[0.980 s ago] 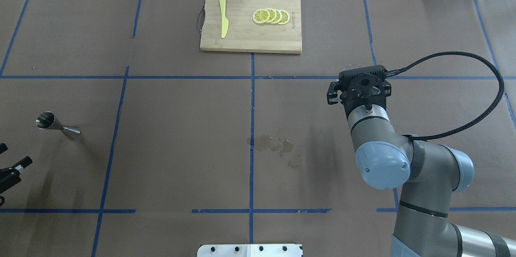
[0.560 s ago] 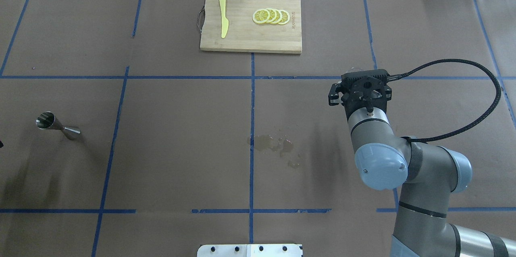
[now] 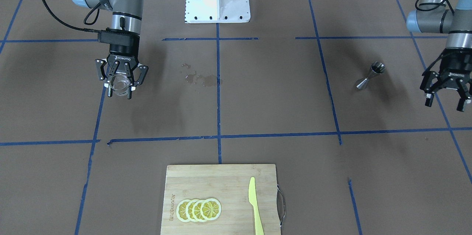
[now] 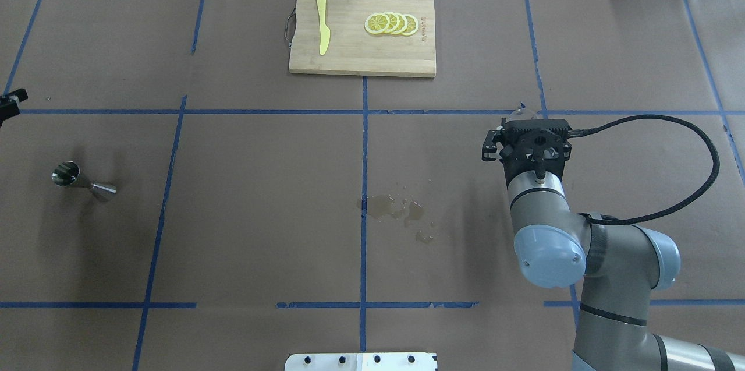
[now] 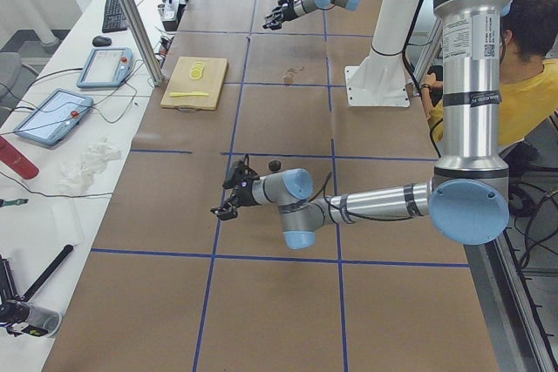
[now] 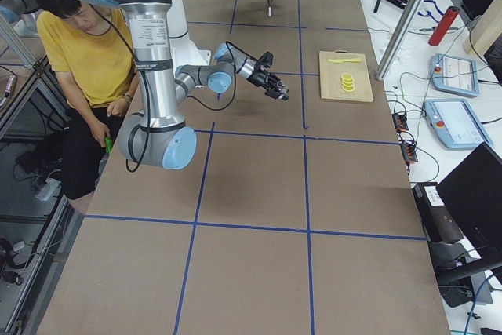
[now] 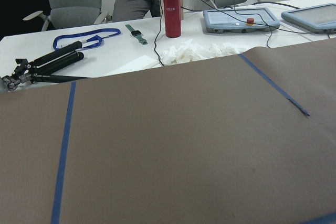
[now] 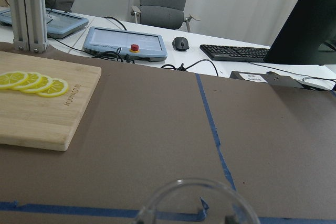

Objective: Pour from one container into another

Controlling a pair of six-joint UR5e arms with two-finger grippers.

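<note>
The clear glass cup [image 3: 120, 84] hangs above the table with my right gripper [image 3: 120, 94] shut on it. Its rim [image 8: 194, 202] shows at the bottom of the right wrist view. In the overhead view the wrist hides nearly all of the cup. The steel jigger [image 4: 81, 180] stands upright on the table's left side, also seen from the front [image 3: 368, 76]. My left gripper [image 3: 444, 104] is open and holds nothing, a little to the outside of the jigger and clear of it. Only its tip [image 4: 9, 103] shows at the overhead view's left edge.
A wooden cutting board [image 4: 361, 59] at the far middle carries lemon slices [image 4: 391, 23] and a yellow knife [image 4: 322, 23]. A wet spill [image 4: 398, 211] marks the paper near the centre. The white base plate [image 4: 361, 361] sits at the near edge. A person [image 6: 78, 52] sits beside the robot.
My right gripper came down toward the table and slightly right with the cup. My left gripper left the lower left edge of the overhead view and reappeared farther up that edge.
</note>
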